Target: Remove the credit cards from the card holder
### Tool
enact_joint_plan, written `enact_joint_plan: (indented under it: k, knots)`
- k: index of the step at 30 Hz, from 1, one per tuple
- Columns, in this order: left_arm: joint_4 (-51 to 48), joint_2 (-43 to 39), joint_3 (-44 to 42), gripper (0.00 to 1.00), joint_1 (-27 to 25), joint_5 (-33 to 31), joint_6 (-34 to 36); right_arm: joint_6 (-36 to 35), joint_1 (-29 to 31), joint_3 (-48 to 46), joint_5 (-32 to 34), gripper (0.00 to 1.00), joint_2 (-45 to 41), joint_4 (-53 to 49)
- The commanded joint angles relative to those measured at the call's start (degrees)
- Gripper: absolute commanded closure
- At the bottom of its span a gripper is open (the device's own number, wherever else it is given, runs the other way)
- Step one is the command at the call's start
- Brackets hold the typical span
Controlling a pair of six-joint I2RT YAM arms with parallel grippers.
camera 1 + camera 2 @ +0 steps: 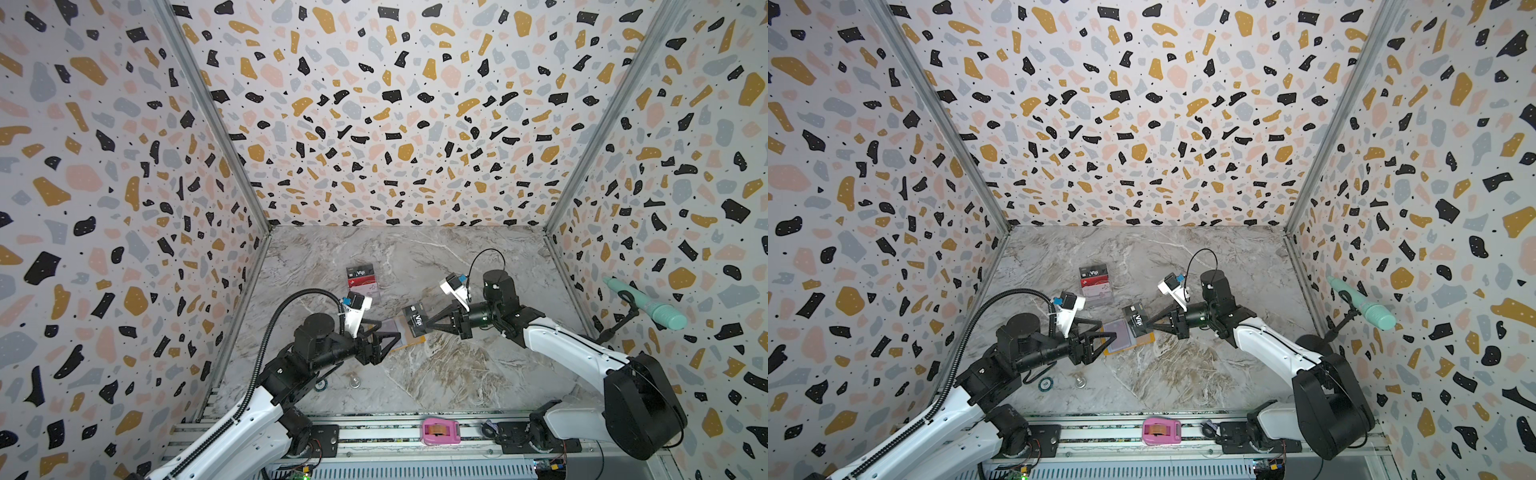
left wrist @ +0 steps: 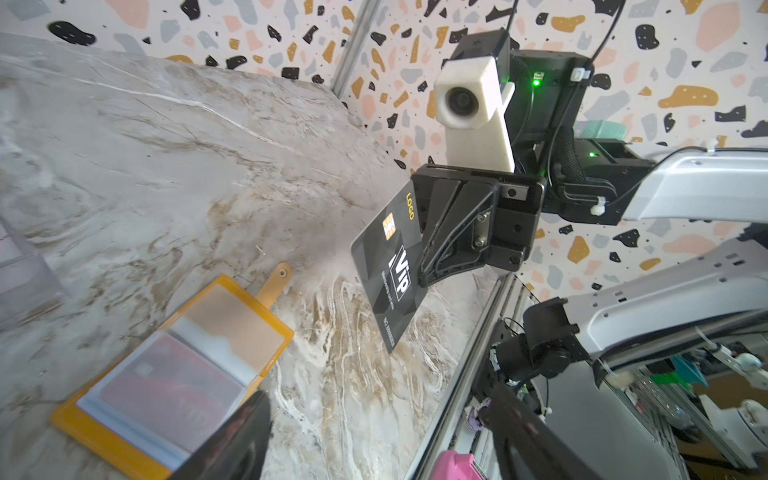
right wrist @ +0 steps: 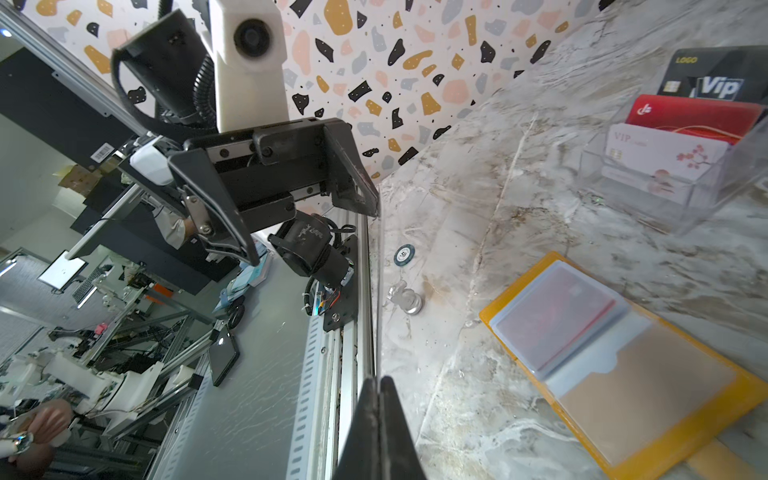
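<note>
**Card holder [image 2: 237, 320], a mustard-yellow leather-like booklet, open at mid-table; black plastic "Vip" card [image 2: 390, 282] clamped beside it**

The card holder lies flat and open about the middle of the grey-veined marble table [image 1: 436, 374], with its clear bluish plastic sleeves facing up. Its snap tab [image 2: 275, 281] sticks out at the end nearer the held card. A dark red card [image 3: 557, 316] sits inside one sleeve, and the pocket next to it shows bare tan lining.

The right gripper [image 2: 428, 257] has its jaws closed on one edge of the black plastic "Vip" card. It holds the card tilted in the air, off the table. The left gripper [image 1: 388, 332] has its jaws spread apart with nothing between them. It hangs over the holder's end toward the left edge; it does not touch the sleeves.

Between the holder and the far edge stands a clear acrylic tiered stand [image 3: 706, 199] carrying three cards. A second black card [image 3: 715, 83] is at the back, a bright red card [image 3: 698, 118] in the middle and a white card with pink floral marks [image 3: 665, 158] in front. Toward the near edge lies a round dark poker chip [image 1: 320, 384].
</note>
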Motion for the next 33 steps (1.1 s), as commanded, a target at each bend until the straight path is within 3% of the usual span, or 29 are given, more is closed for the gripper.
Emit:
enact_joint_plan:
  k: [1,7,15,24,33]
  knots:
    - [2.88,1.38,1.76,0.19,0.37,6.25,-0.08,0.25,1.38,-0.64,-4.23,1.00,-2.30,2.34]
    - [5.07,3.38,2.18,0.25,0.37,9.31,-0.36,-0.64,3.59,-0.24,-4.16,1.00,-2.93,1.45]
    - [7.03,3.78,1.87,0.41,0.37,13.70,-0.32,-2.38,4.96,-0.45,-4.84,1.00,-2.42,0.67]
    - [7.79,4.66,1.73,0.62,0.37,15.05,-0.11,-3.55,5.67,-0.06,-5.18,1.00,-0.11,-0.14]
    - [9.07,5.19,1.16,0.74,0.37,15.71,-0.08,-5.56,5.96,0.36,-4.38,1.00,1.14,-2.71]
